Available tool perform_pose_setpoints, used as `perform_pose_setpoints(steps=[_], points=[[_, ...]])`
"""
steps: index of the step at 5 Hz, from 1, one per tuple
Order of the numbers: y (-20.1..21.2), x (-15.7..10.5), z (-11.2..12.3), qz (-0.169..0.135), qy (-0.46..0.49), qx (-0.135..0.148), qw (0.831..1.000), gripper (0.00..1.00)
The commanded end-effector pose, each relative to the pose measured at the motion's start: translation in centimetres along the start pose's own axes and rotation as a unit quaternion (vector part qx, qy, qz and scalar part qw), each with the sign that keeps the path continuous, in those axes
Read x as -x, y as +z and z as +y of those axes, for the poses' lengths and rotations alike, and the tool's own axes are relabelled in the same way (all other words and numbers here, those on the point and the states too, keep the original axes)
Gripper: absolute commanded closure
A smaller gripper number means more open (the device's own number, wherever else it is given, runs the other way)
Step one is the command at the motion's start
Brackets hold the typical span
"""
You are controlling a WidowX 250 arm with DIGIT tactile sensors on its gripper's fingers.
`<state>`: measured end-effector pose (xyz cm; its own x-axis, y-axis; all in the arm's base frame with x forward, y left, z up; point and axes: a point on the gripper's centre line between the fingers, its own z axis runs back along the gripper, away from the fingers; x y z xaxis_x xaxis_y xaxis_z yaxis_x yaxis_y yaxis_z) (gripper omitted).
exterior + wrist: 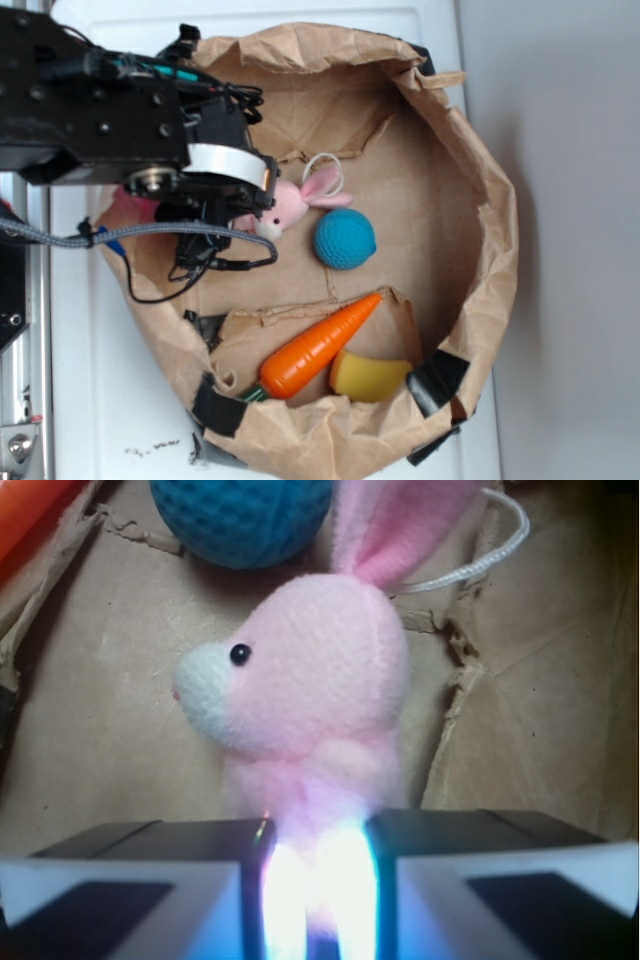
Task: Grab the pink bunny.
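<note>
In the paper bag (480, 200) we see ball (345, 239), carrot (315, 348) and pink bunny (310, 680), its body clamped in our gripper (318, 880).

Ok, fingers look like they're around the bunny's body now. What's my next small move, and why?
Probably a short, straight lift. In the wrist view the gripper has both fingers pressed against the lower body of the pink bunny, so it looks shut on it. The blue ball lies just past the head, so rising avoids nudging it across the paper bag.
</note>
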<state>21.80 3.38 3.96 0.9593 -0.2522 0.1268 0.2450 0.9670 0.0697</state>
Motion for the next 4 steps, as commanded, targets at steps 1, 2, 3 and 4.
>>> perform_pose_setpoints(steps=[1,2,3,4], points=[[5.6,-1.4,0.2,-0.01,0.031,0.037,0.999,1.0],[8.1,-1.6,0.6,0.001,0.032,0.068,0.997,1.0],[10.0,-1.7,0.9,0.009,0.029,0.084,0.996,1.0],[10.1,-2.1,0.9,0.012,0.034,0.077,0.996,1.0]])
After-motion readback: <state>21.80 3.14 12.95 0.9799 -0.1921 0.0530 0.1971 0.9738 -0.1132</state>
